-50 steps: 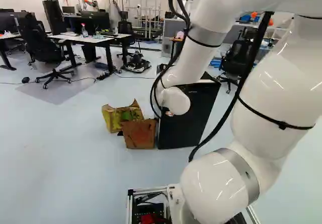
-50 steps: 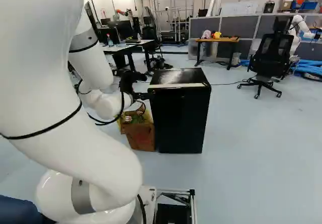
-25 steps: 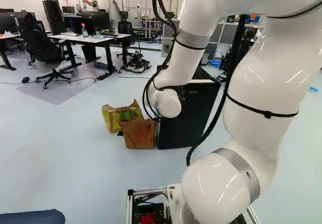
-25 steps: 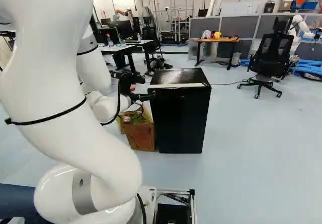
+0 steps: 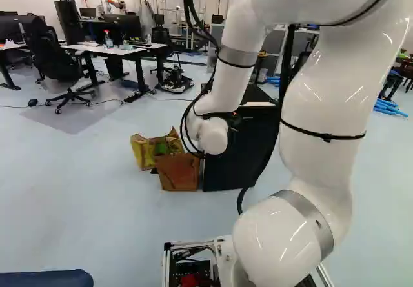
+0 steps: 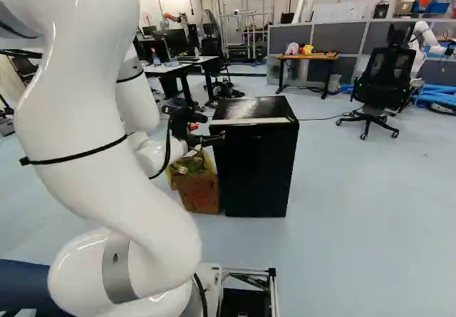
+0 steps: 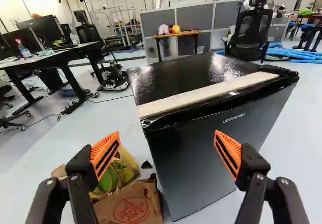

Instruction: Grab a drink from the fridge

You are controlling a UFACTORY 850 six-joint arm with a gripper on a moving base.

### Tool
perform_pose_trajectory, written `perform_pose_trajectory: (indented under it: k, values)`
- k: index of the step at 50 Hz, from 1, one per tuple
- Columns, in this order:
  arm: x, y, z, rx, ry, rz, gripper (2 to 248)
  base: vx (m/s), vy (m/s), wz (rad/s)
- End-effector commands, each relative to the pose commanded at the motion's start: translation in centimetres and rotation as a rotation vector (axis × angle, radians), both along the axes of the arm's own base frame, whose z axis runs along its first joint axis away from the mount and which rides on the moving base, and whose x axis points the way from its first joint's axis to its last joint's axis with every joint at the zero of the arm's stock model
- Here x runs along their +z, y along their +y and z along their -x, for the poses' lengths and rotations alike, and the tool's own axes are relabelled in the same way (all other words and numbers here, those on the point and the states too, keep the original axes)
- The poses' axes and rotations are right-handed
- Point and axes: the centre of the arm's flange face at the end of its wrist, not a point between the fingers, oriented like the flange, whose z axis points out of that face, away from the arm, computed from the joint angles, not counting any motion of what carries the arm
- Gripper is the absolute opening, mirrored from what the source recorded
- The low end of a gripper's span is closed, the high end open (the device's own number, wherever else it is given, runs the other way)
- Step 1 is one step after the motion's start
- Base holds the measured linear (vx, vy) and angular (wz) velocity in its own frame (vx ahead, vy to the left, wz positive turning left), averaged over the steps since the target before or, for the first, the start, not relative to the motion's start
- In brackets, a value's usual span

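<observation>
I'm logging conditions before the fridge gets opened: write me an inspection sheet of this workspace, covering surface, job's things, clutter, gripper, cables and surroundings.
Surface: smooth pale floor; no spills seen.
Job's things: black box-shaped fridge stands upright, door apparently closed; drinks: nothing seen.
Clutter: crumpled brown paper bag and yellow-and-green bag on the floor close beside the fridge.
Gripper: black two-fingered gripper with orange pads, jaws open, holding nothing.
Cables: thick black cable runs along the white arm; thin dark cable lies on the floor by the fridge.
Surroundings: black wheeled office chair, blue tubes and grey partition panels beyond.
</observation>
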Motion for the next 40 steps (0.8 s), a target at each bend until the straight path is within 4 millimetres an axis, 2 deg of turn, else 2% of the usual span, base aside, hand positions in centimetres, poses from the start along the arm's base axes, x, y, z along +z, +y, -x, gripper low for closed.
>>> perform_pose_trajectory:
  k: [40]
  values:
    - [-3.7, 1.8, -3.2, -0.028, -0.035, 0.062, 247, 0.0, 0.0, 0.0]
